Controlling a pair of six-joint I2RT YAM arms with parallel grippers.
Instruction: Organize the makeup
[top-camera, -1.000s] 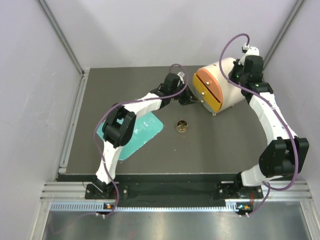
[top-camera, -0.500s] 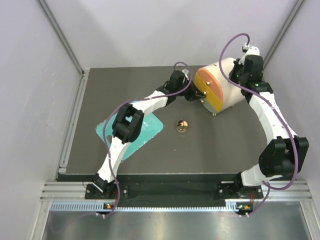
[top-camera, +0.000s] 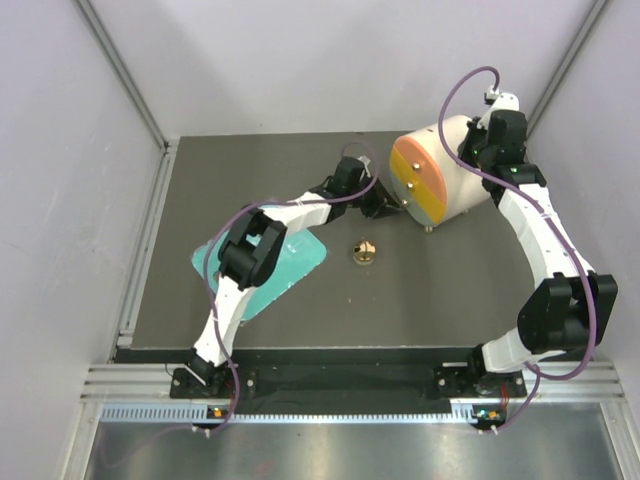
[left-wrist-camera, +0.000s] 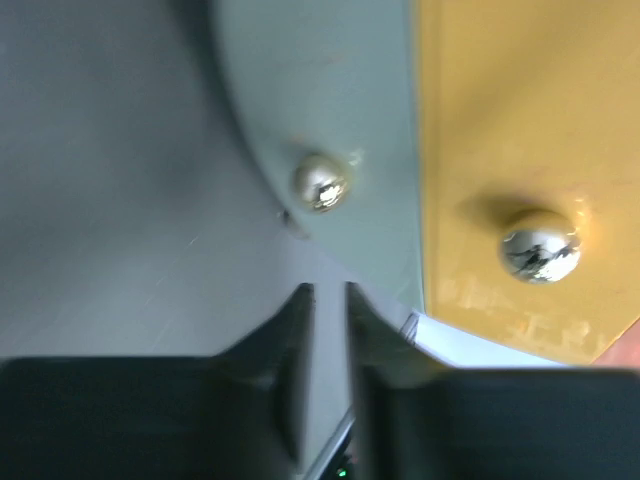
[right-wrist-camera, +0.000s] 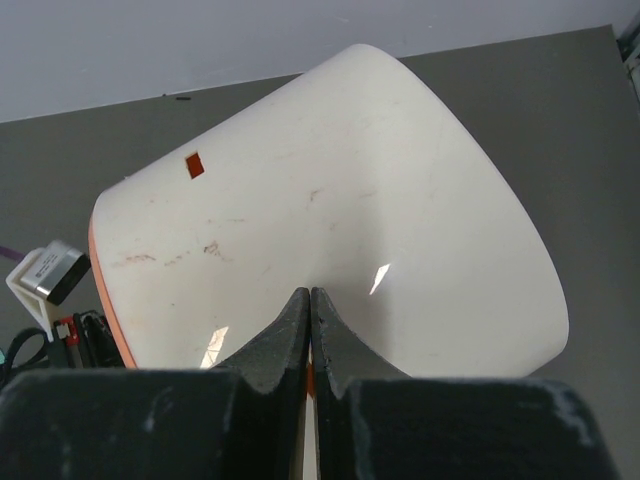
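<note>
The left gripper (left-wrist-camera: 328, 292) stands with its jaws parted by only a thin slit and nothing between them. It is nosed up to the front of the white drum (right-wrist-camera: 330, 200). Two silver knobs sit just beyond its tips: the greyish-panel knob (left-wrist-camera: 320, 182) at 12 o'clock and the orange-yellow drawer knob (left-wrist-camera: 540, 250) at 2 o'clock, neither of them touched.

At the drum's rear, the right gripper (right-wrist-camera: 311, 295) is closed tip to tip and holds nothing. Its points are set against the curved white shell, as if bracing it.

The only makeup in sight, the round gold-and-black compact (top-camera: 364, 251), lies loose on the dark table (top-camera: 250, 180). It is at 6 o'clock from the left gripper, near it but apart, with the teal tray (top-camera: 295, 262) at its 9 o'clock.

The step in hand appears to be working the drawer front. Done well, the left jaws would widen enough to straddle one knob and close squarely on its stem. They would then draw straight out along the drum's axis while the right arm steadies the shell against rolling. A skewed pull could slip off the small, shiny knob.

No brand or lettering can be read. A small red-orange square (right-wrist-camera: 195, 163) on the shell is blank, and a white tag (right-wrist-camera: 45, 272) at 9 o'clock in the right wrist view is too blurred to read.
</note>
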